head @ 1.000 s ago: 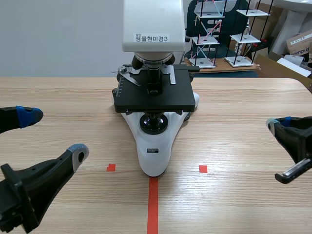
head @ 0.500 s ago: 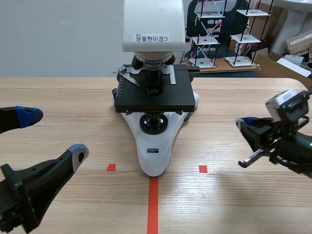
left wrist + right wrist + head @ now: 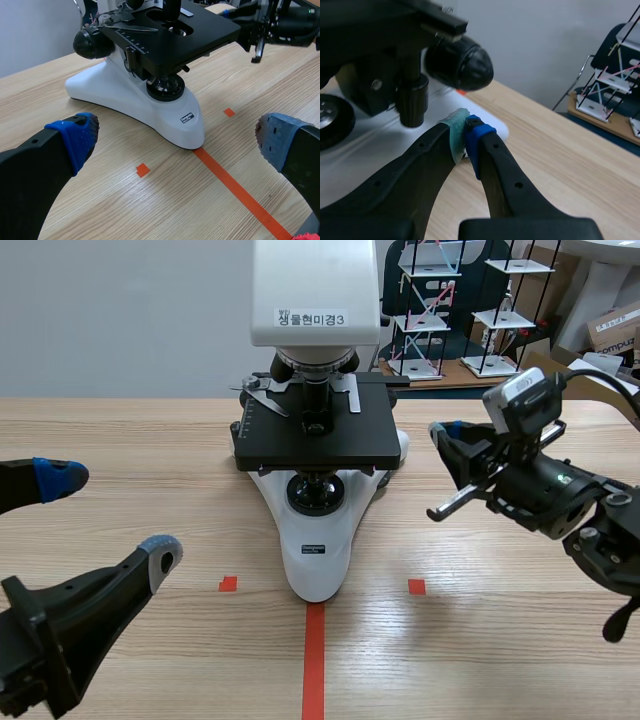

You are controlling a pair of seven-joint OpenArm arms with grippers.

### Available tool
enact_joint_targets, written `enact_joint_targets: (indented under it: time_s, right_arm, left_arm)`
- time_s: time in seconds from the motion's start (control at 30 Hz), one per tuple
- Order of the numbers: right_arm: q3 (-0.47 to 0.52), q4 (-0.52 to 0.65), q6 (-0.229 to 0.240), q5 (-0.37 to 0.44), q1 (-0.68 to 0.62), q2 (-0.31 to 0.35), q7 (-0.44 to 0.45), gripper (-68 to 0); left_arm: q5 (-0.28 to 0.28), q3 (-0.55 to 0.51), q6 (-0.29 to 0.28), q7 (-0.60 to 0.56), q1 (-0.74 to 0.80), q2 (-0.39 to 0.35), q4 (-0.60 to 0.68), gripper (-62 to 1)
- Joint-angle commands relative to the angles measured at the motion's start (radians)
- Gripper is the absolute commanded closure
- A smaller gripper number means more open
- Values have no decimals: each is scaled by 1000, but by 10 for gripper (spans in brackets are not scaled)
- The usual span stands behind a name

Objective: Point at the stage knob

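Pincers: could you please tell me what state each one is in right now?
Left pincer: open, holding nothing.
Right pincer: closed, holding nothing, tips near the stage knob.

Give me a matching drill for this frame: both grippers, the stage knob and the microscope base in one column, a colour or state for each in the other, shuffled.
Things
1. left gripper
2. right gripper
3. stage knob
4. microscope base

Colour or state
A. white
B. shut
C. open wide
D. black, hanging under the stage

Pairs: 1-C, 2-B, 3-D, 4-A
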Motion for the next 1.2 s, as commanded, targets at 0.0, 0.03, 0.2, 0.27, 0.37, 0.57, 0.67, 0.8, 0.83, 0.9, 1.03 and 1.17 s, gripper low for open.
enact_joint_targets:
  time_s: [0.0,0.03,0.2,0.27,0.37,0.57,0.67,0.8,0.83,0.9,1.03,1.17]
  right_arm:
    - [0,30,1,10,22,13,10,2]
    - [0,30,1,8,24,13,5,2]
    - [0,24,2,3,23,13,-14,2]
    - [0,21,7,3,23,13,-14,2]
    - [0,21,25,3,23,13,-14,2]
    - [0,21,36,-23,23,13,-15,2]
    - [0,21,36,-23,23,13,-15,2]
    - [0,21,36,-23,23,13,-15,2]
    - [0,21,36,-23,23,13,-15,2]
    - [0,21,36,-23,23,13,-20,2]
    - [0,21,36,-23,23,13,-31,2]
    - [0,21,35,-23,23,13,-31,2]
  left_arm:
    - [-6,-6,-3,-17,-1,-6,8,-623]
    - [-6,-6,-3,-17,-1,-6,8,-623]
    - [-6,-6,-3,-17,-1,-6,8,-623]
    - [-6,-6,-3,-17,-1,-6,8,-623]
    - [-6,-6,-3,-17,-1,-6,8,-623]
    - [-6,-6,-3,-17,-1,-6,8,-623]
    - [-6,-6,-3,-17,-1,-6,8,-623]
    - [-6,-6,-3,-17,-1,-6,8,-623]
    - [-6,-6,-3,-17,-1,-6,8,-623]
    - [-6,-6,-3,-17,-1,-6,8,-623]
    - [-6,-6,-3,-17,-1,-6,8,-623]
    - [-6,-6,-3,-17,-1,-6,8,-623]
